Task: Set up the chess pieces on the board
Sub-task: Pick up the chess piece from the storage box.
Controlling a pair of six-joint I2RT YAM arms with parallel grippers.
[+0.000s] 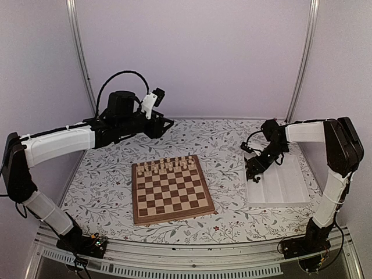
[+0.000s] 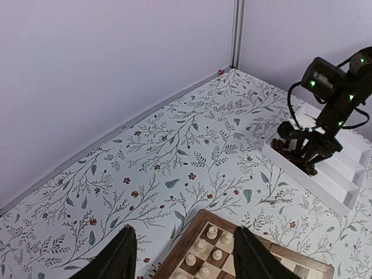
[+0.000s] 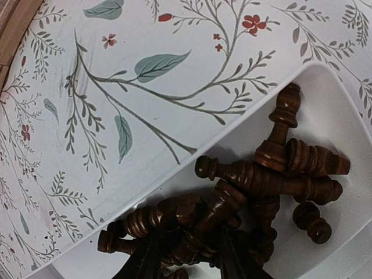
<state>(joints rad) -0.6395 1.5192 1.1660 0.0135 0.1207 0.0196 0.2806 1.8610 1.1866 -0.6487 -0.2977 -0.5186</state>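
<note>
The dark brown chess pieces [image 3: 273, 174] lie in a heap in the end compartment of a white tray [image 3: 325, 93]. My right gripper [image 3: 189, 238] is down in that heap with its jaws partly open on either side of one lying piece; it also shows in the top view [image 1: 253, 173]. The board [image 1: 174, 216] lies mid-table, with only cream chessmen [image 1: 168, 165] on its two far rows. My left gripper [image 1: 165, 123] hovers open and empty high above the far left of the table. Its wrist view shows the board's corner [image 2: 192, 244] between its fingers.
The white tray [image 1: 285, 189] sits right of the board; its other compartments look empty. A floral cloth [image 1: 226, 145] covers the table. Walls and metal posts close in the back and sides. The left wrist view shows my right arm [image 2: 317, 139] over the tray [image 2: 343, 174].
</note>
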